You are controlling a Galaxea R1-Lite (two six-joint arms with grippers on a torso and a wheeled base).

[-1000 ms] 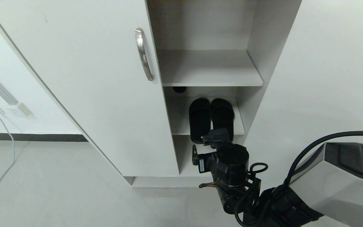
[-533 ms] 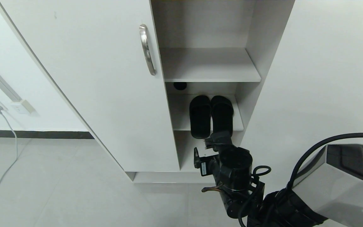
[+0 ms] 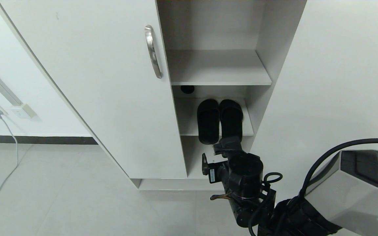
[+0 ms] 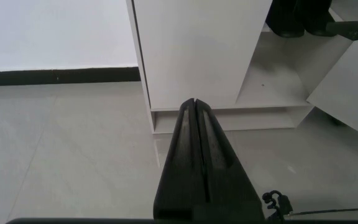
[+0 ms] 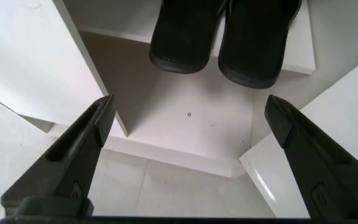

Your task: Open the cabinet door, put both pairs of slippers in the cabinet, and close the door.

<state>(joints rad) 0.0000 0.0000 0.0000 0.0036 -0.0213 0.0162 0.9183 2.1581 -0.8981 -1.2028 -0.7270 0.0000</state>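
Head view: slipper pair (image 3: 220,119) sits at middle shelf (image 3: 187,121) front edge, heels overhanging, cabinet door (image 3: 333,82) open; right gripper (image 5: 188,106) hangs just below, jaws apart, left gripper (image 4: 193,103) pinched together; placing looks done, next likely fetch the second pair.

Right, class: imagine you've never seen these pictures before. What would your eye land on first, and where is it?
First, the pair of black slippers, side by side on the cabinet's lower shelf, heels overhanging its front edge. Next, the robot's right hand, open just below and in front of them. Then the curved silver handle on the white door left of the open compartment.
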